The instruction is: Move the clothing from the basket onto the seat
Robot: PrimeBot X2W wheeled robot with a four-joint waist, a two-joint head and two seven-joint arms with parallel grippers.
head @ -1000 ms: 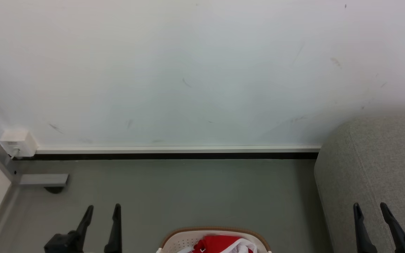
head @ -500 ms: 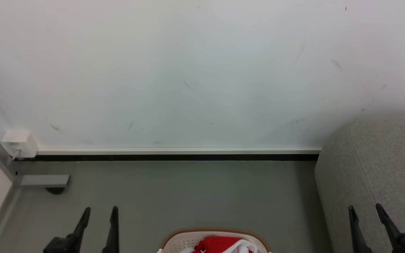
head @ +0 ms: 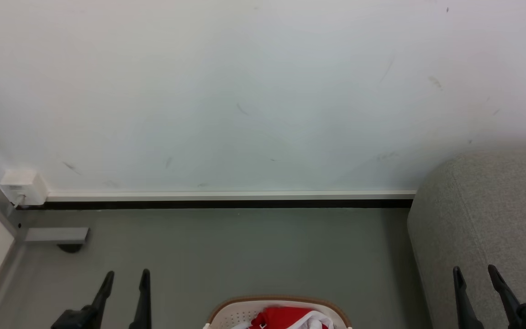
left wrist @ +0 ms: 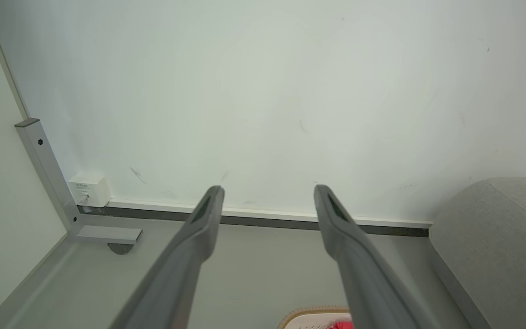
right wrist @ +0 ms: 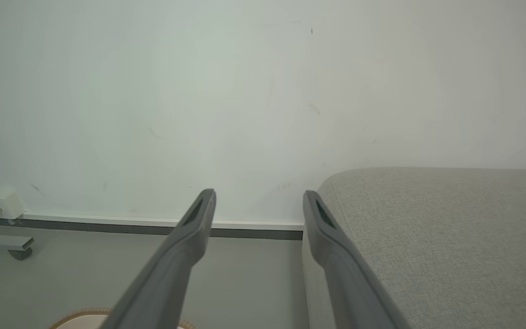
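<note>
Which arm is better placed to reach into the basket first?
Probably left: the left gripper hangs open nearer the basket and clothing; the right gripper, also open, is by the seat.

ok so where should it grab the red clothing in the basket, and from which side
Take the raised red hump of the clothing, where the fabric bunches highest, coming straight down from above. The basket wall curves round the pile, so a sideways approach would likely hit the rim. The head view's bottom edge cuts off the rest of the pile.
</note>
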